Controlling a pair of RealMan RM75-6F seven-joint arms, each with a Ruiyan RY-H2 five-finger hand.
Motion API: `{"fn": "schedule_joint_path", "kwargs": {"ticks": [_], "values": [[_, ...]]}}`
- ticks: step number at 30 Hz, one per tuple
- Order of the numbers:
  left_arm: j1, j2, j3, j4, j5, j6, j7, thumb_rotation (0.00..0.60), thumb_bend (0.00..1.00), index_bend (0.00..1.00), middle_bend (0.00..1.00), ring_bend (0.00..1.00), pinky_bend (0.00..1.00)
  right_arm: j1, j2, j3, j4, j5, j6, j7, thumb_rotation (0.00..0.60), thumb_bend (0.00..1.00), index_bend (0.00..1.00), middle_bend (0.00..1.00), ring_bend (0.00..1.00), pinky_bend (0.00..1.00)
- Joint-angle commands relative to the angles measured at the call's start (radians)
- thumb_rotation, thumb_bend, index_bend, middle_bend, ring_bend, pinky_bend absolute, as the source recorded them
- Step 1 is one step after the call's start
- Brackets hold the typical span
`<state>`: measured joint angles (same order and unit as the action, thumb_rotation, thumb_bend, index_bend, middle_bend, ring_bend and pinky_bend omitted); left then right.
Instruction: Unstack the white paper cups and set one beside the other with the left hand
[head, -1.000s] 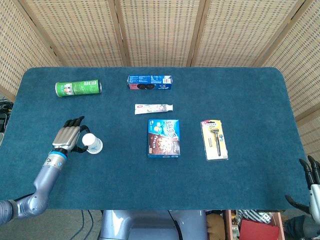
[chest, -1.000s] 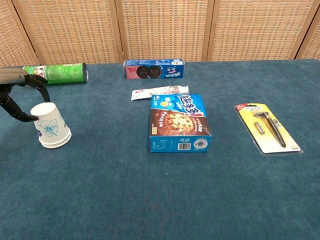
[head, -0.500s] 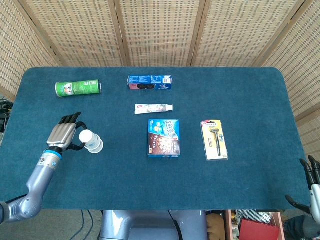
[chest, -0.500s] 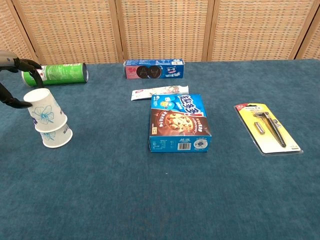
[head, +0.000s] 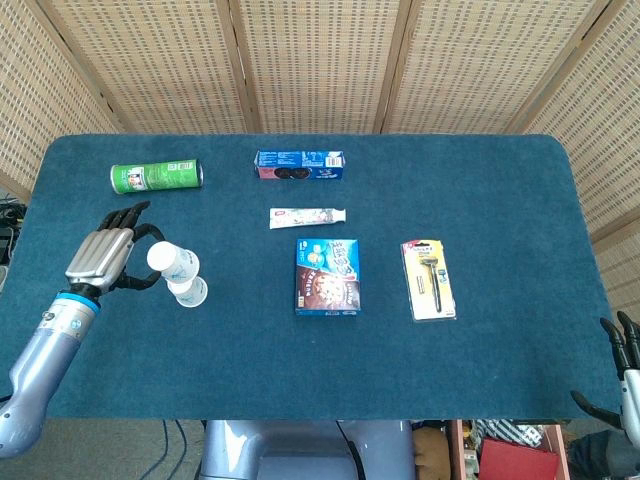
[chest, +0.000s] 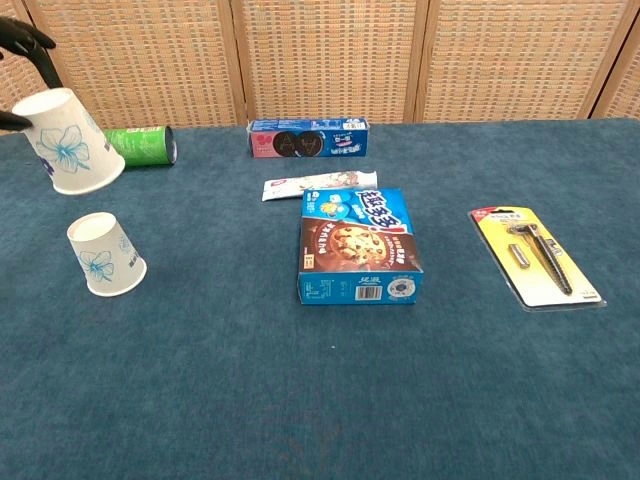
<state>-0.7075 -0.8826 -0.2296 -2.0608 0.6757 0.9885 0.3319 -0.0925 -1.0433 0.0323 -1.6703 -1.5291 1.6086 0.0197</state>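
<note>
One white paper cup with a blue flower print (chest: 105, 257) (head: 189, 291) stands upside down on the blue table near its left side. A second matching cup (chest: 68, 142) (head: 170, 261) hangs in the air above it, tilted and fully free of the lower cup. My left hand (head: 102, 257) grips this raised cup from its left side; in the chest view only dark fingertips (chest: 24, 38) show at the top left corner. My right hand (head: 622, 369) hangs off the table's lower right corner, fingers apart and holding nothing.
A green can (head: 156, 177) lies on its side at the back left. A blue cookie pack (head: 299, 165), a toothpaste tube (head: 307, 215), a blue biscuit box (head: 327, 277) and a packaged razor (head: 429, 279) lie from the centre to the right.
My left hand has lifted the top cup up and to the left, pulling it out of the stack. The lower cup stays on the table. The right hand has not moved.
</note>
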Motion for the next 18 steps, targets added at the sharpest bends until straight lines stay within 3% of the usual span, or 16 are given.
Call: {"fn": "schedule_joint_path", "kwargs": {"ticks": [1,10,18], "values": [[-0.027,0.004,-0.013,-0.024,-0.023,-0.007,0.007,0.6,0.32,0.37,0.0,0.0,0.0,0.0,0.001,0.0,0.0,0.0,0.001,0.002,0.6,0.0,0.0,0.0,0.0,0.0],[-0.112,-0.236,0.048,0.135,-0.104,-0.01,0.082,0.6,0.32,0.38,0.0,0.0,0.0,0.002,0.003,0.005,0.007,0.015,-0.009,0.016,0.6,0.0,0.0,0.0,0.0,0.0],[-0.139,-0.337,0.071,0.232,-0.156,-0.016,0.099,0.6,0.32,0.38,0.0,0.0,0.0,0.01,0.002,0.009,0.015,0.032,-0.028,0.023,0.6,0.0,0.0,0.0,0.0,0.0]]}}
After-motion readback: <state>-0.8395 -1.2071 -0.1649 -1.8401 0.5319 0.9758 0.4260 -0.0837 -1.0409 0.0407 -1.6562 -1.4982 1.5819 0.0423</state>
